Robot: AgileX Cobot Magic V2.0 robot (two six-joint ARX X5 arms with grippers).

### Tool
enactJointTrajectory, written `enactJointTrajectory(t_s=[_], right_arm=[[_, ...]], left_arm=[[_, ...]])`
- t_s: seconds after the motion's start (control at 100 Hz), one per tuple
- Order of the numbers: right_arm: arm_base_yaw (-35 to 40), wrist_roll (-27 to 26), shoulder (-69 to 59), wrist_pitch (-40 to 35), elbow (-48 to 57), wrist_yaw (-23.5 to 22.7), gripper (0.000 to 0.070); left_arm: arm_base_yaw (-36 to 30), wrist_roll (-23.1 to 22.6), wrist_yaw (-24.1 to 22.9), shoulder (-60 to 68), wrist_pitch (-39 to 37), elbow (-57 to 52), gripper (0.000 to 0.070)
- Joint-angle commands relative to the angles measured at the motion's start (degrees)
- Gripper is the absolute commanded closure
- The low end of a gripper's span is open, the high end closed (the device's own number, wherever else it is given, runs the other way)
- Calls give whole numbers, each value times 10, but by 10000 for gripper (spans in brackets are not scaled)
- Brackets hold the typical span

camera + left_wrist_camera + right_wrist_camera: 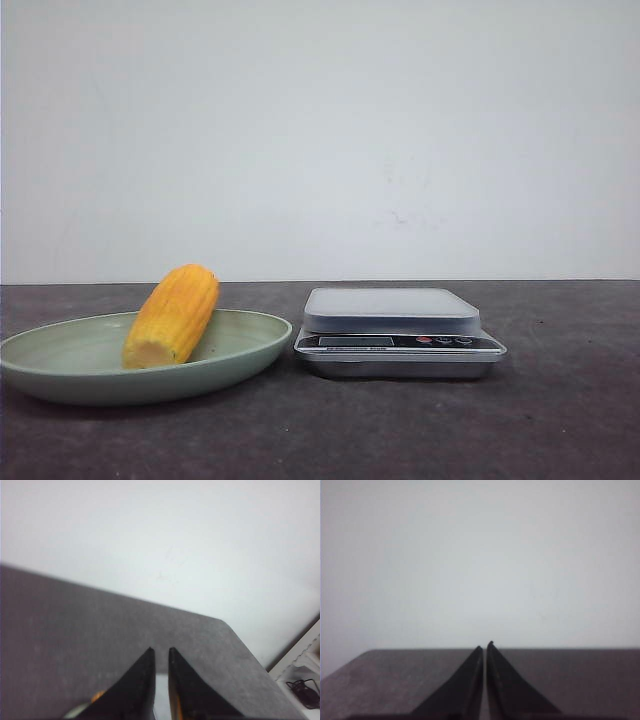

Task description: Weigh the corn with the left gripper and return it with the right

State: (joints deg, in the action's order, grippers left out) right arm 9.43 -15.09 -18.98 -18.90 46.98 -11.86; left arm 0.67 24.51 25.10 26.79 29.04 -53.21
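The corn (174, 315) is a short yellow-orange cob that lies tilted on the pale green plate (60, 365) at the left, its cut end toward the front. Neither gripper shows in the front view. In the left wrist view my left gripper (160, 651) has its black fingers nearly together with a narrow slit and nothing between them; a sliver of the corn (97, 696) and the plate's rim (75, 711) peek out beside one finger. In the right wrist view my right gripper (485, 645) is shut and empty above the dark table.
A silver kitchen scale (395, 330) with a pale square platform stands right of the plate, display facing front. A white wall runs behind the dark table. The left wrist view shows the table's corner (225, 622) and a black cable (302, 687) beyond it.
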Motion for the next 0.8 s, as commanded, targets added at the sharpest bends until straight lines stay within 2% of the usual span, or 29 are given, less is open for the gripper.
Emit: enactJointTrajectory(t_s=[0.0,0.2,0.33,0.57,0.69,0.79], right_arm=[[2,10,-23,1,28,-1,694],[2,10,-63,-5,66,-2,694],[2,11,-64,-19,66,-2,694],[2,42,-64,-44,66,-2,694],[2,42,-64,-43,66,-2,694],[2,42,-64,-43,66,-4,694]], left_arm=[[-1,-30,-3,30,1,-40,689],[-1,-30,3,82,-18,-78,689],[-1,-26,18,96,-5,-78,678],[-4,-27,20,103,12,-78,652],[-4,-27,23,105,12,-78,527],[-4,-27,24,107,13,-78,345]])
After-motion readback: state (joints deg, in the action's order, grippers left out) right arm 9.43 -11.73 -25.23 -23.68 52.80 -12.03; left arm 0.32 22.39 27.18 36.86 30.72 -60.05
